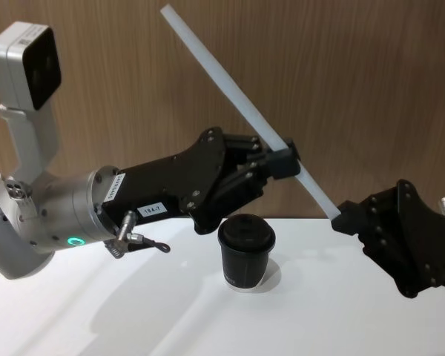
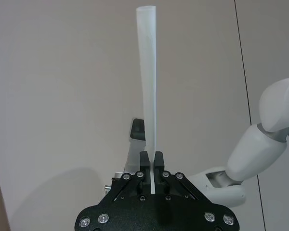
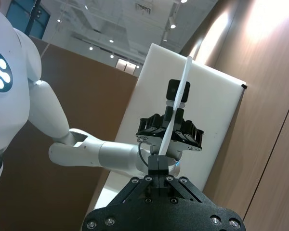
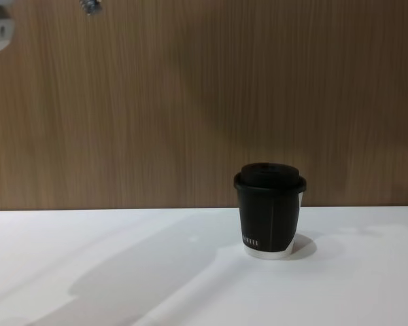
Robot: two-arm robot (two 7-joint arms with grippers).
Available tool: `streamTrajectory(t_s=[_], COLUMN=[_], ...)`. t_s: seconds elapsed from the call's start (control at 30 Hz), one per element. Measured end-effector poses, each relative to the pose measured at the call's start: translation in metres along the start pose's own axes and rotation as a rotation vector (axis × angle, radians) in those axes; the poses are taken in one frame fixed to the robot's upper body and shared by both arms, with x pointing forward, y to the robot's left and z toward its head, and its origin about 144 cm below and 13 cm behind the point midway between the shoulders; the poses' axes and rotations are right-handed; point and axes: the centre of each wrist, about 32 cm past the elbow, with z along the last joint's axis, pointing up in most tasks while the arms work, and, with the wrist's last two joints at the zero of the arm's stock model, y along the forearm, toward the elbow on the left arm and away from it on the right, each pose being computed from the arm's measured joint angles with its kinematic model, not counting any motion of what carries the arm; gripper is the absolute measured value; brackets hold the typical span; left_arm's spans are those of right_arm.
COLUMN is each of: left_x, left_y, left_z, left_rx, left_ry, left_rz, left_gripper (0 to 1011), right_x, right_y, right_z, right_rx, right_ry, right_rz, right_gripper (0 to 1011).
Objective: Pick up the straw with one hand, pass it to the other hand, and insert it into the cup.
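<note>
Handover happening | thin white tube straw (image 1: pixel 230 87) slanting above black ribbed lidded paper cup (image 1: pixel 246 256) | blocky black right gripper (image 1: pixel 343 220) clamping its lower end | long black left gripper (image 1: pixel 288 159) pinching mid-length | right's letting-go, insertion pending

The straw (image 1: pixel 237 96) end is hidden in the right gripper (image 1: pixel 343 219) fingers; cup (image 4: pixel 268 210) lettering is too small to read.

L pincer (image 1: pixel 285 160) raised, clamped; R pincer (image 1: pixel 344 219) seemingly clamped too.
</note>
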Motion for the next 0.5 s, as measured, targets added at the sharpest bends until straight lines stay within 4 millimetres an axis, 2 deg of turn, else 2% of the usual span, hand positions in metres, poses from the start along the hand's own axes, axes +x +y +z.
streamTrajectory(t_s=[0.23,0.5], left_x=[0.0,0.0], left_y=[-0.0001,0.0], left_z=[0.0,0.0], left_rx=[0.0,0.0], left_ry=[0.0,0.0], left_rz=[0.0,0.0], left_gripper=[11,11], right_x=[0.0,0.0], right_y=[0.0,0.0], right_z=[0.0,0.0], right_rx=[0.0,0.0], right_ry=[0.0,0.0], right_rz=[0.0,0.0], right_gripper=[1,6])
